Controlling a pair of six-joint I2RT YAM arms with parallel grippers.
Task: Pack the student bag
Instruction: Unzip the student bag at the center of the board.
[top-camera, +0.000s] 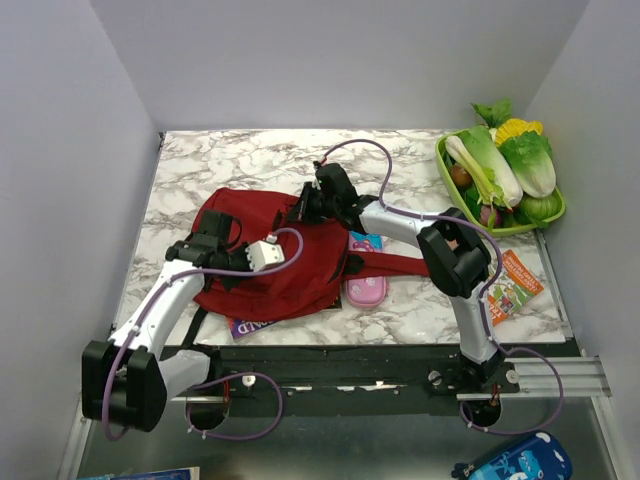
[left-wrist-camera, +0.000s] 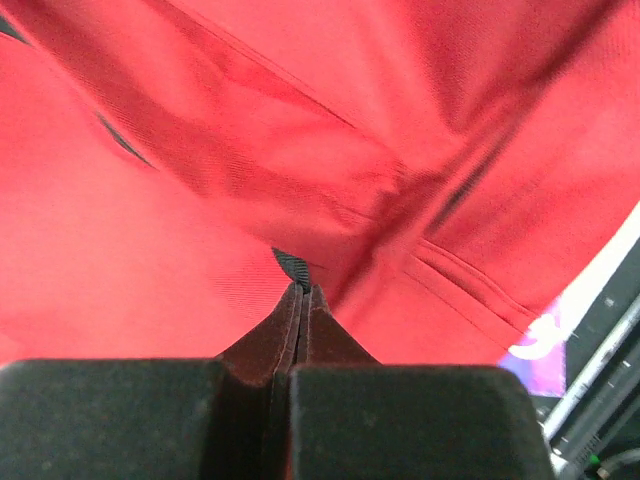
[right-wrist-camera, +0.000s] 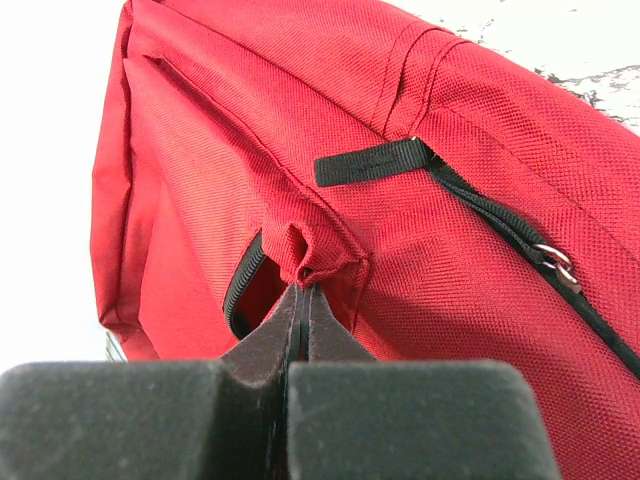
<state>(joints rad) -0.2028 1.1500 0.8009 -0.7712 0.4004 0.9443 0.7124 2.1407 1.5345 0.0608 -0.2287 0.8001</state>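
The student bag (top-camera: 275, 262), a dark red backpack, lies in the middle of the marble table. My left gripper (top-camera: 207, 246) is at the bag's left end. In the left wrist view it (left-wrist-camera: 302, 291) is shut on a thin black webbing strip (left-wrist-camera: 291, 264) of the bag (left-wrist-camera: 140, 250). My right gripper (top-camera: 306, 209) is at the bag's far right edge. In the right wrist view it (right-wrist-camera: 304, 287) is shut on a fold of the bag's red fabric (right-wrist-camera: 325, 250) beside a partly open zipper slot (right-wrist-camera: 240, 285).
A blue-pink pencil case (top-camera: 365, 292) lies under the bag's red strap (top-camera: 395, 264). A book (top-camera: 255, 326) sticks out under the bag's near edge. Another book (top-camera: 512, 285) lies at the right. A green tray (top-camera: 452, 177) of vegetables stands back right.
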